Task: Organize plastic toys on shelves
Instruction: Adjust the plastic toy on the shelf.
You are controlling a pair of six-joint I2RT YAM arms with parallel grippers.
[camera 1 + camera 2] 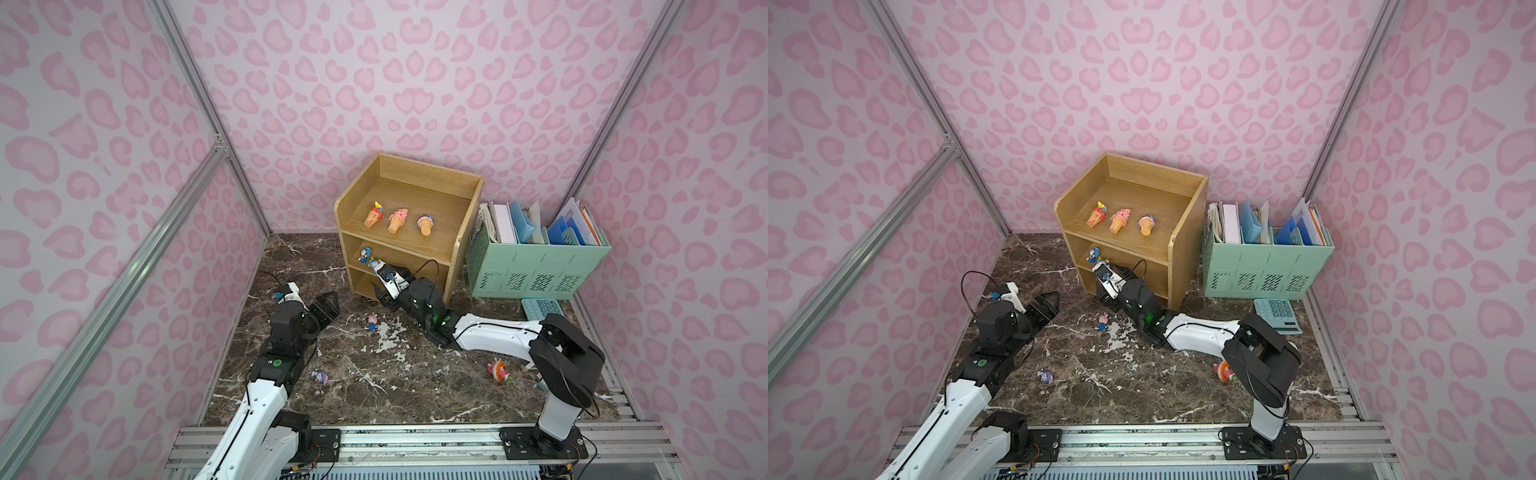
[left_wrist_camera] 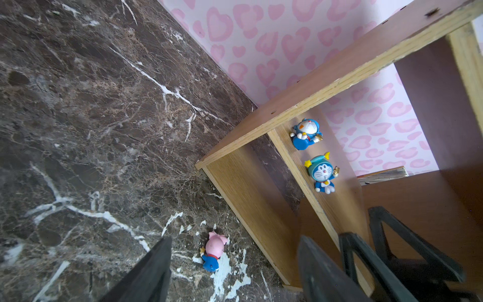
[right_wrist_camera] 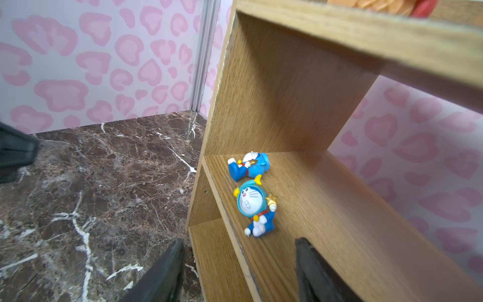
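- The right gripper point(image 3: 239, 244) reaches into the middle tier of the shelves point(image 1: 428, 195). Its jaws stand well apart and hold nothing.
- The hooded blue toy point(image 3: 254, 206) is on that tier, just ahead of the jaws and close to the front edge. If the gripper draws back crooked, a finger may catch the toy and sweep it off the shelves.
- Just behind it, the second blue toy point(image 3: 248, 167) lies on its side. The two nearly touch, so a push on one would move both. Whether the hooded toy stands or leans back, I cannot say for sure.
- The left gripper point(image 2: 235, 239) hangs in front of the shelves, jaws wide and empty. The pink toy point(image 2: 214, 251) lies on the floor before the bottom tier. It is small, round and glossy, so I think it may slip out of a pinch.
- Both arms are close together in front of the shelves, so reaching for the pink toy could make them collide.
- Three cone toys point(image 1: 397, 220) lie on the top tier and may roll if the shelves are bumped.
- A purple toy point(image 1: 320, 377) and an orange-pink toy point(image 1: 498, 370) lie on the floor well away from the shelves.
- I can read no brand or writing. The keys of the calculator point(image 1: 544, 309) and the papers in the file organizer point(image 1: 540, 259), both beside the shelves, are too small.
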